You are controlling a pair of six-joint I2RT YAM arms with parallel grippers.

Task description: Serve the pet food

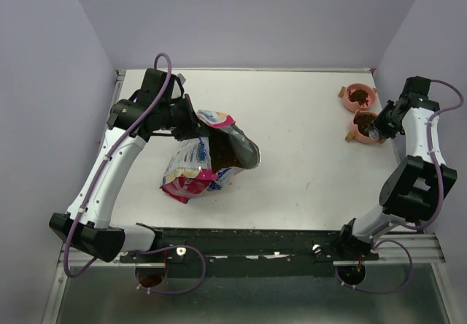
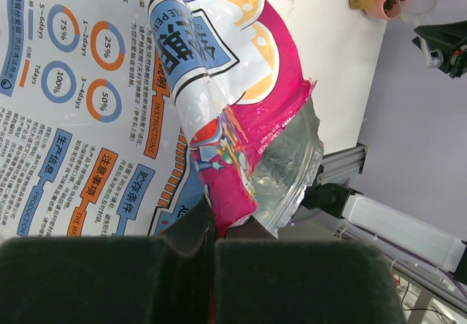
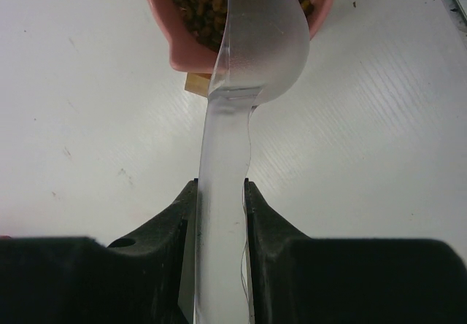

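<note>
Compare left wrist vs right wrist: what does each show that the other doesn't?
Left wrist only: the printed bag, foil-lined mouth open, its edge pinched in the shut left gripper. Right wrist only: how the right gripper clamps the handle of the clear scoop. Both: a pink bowl holding pet food, and the white table.

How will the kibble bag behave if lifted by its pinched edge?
Likely floppy: the bag is creased and folded where the left gripper pinches it. Apt to spill, since kibble shows in its open mouth. Glossy film may slip.
</note>
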